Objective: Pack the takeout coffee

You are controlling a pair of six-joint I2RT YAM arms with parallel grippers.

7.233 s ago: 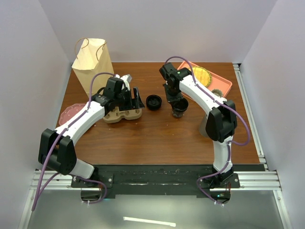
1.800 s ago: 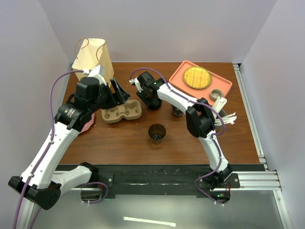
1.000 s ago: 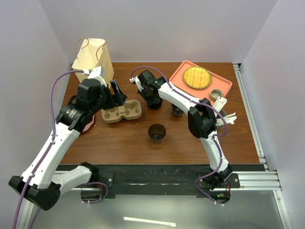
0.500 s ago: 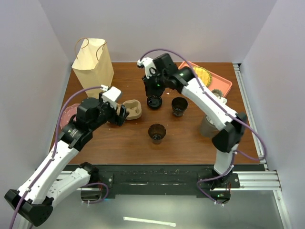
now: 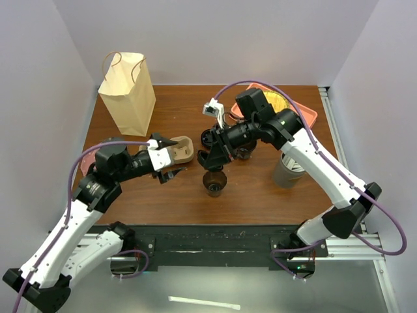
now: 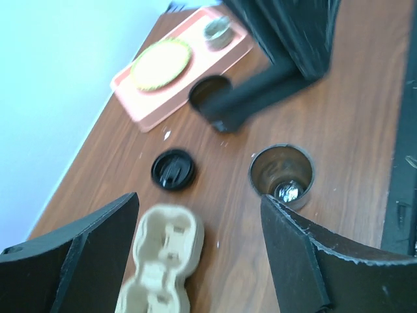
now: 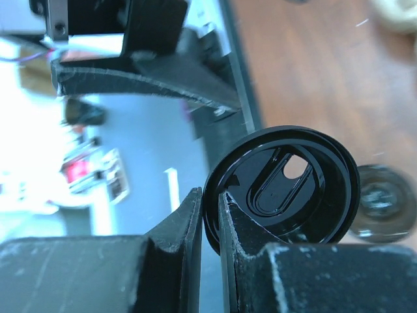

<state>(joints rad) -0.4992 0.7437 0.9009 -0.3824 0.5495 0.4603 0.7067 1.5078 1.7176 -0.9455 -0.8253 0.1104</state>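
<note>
Far cup [image 6: 207, 88] partly behind right hand [image 7: 210, 203]

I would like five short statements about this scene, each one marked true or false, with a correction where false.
1. The right gripper pinches a black lid by its rim. True.
2. The left gripper is shut on the pulp carrier. False: it is open, and the carrier lies free.
3. The near black cup has its lid on. False: it stands open.
4. A second lid lies flat on the table. True.
5. The paper bag lies on its side. False: it stands upright.
</note>
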